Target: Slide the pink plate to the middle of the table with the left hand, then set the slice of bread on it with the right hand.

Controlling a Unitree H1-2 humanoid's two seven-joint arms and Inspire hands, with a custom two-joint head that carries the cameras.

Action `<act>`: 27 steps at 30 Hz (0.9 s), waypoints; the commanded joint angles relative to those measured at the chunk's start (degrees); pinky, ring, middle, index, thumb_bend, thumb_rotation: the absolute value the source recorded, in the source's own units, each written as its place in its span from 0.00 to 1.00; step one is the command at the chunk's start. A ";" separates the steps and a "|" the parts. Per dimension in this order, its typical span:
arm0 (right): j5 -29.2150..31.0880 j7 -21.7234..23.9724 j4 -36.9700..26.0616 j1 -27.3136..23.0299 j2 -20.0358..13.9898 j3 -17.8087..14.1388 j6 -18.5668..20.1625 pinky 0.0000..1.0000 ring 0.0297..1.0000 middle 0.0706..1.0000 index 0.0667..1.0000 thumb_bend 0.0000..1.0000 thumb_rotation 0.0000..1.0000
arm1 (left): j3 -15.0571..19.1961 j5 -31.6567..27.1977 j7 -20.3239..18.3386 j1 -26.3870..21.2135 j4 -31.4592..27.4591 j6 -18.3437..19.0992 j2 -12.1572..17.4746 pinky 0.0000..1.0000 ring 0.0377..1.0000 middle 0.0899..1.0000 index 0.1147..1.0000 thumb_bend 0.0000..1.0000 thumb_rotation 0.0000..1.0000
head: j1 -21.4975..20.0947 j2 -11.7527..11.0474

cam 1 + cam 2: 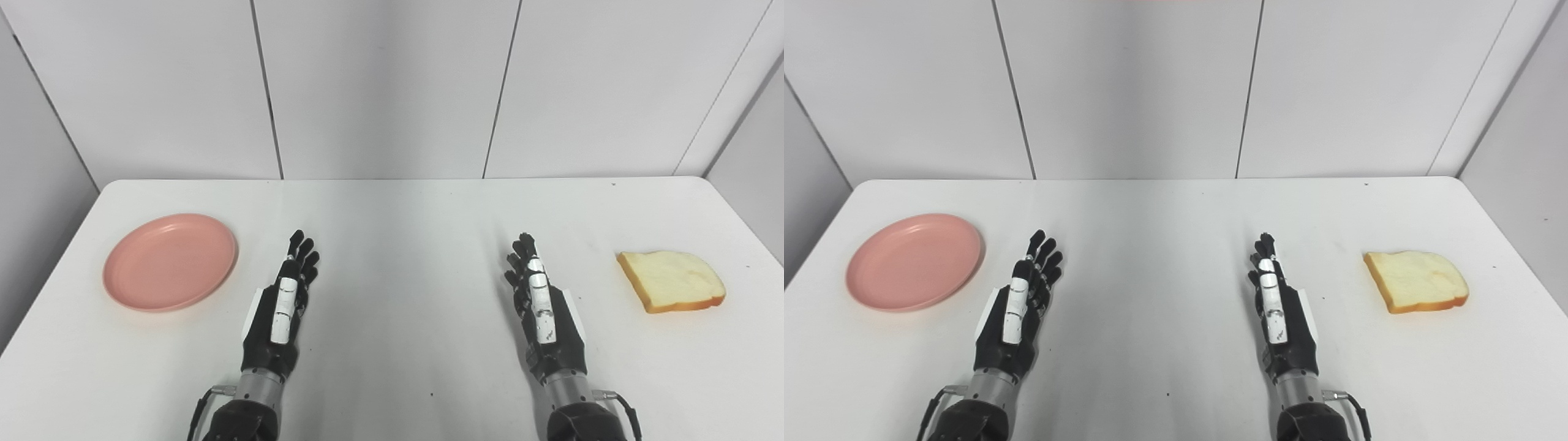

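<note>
A round pink plate lies empty on the left side of the white table. A slice of bread with a brown crust lies flat on the right side. My left hand is open, fingers straight and pointing away, a little to the right of the plate and not touching it. My right hand is open in the same pose, left of the bread with a clear gap. Both hands hold nothing.
White wall panels stand behind the table's far edge. The table's left and right edges show in the right eye view, with the plate near the left one.
</note>
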 commanded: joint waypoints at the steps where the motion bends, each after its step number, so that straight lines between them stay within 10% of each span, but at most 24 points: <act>1: 0.08 0.07 -1.25 -1.29 0.18 0.26 -1.48 1.00 1.00 1.00 1.00 0.57 1.00 | -0.04 0.51 0.14 -1.70 -1.28 -1.16 -0.45 1.00 0.98 1.00 0.99 0.73 0.98 | 0.07 0.00; 19: 0.31 0.21 -1.09 -1.32 0.18 0.19 -2.02 1.00 1.00 1.00 1.00 0.57 1.00 | -0.17 0.18 -0.10 -1.62 -1.84 -0.43 -0.33 1.00 0.99 1.00 0.99 0.71 0.99 | 0.26 -0.09; 27: 0.76 0.73 -0.30 -0.99 -1.11 -0.56 -3.45 1.00 1.00 1.00 1.00 0.56 1.00 | -0.73 0.59 -0.44 -2.32 1.60 -3.40 -0.85 1.00 0.98 0.99 0.98 0.72 0.98 | 6.89 -1.71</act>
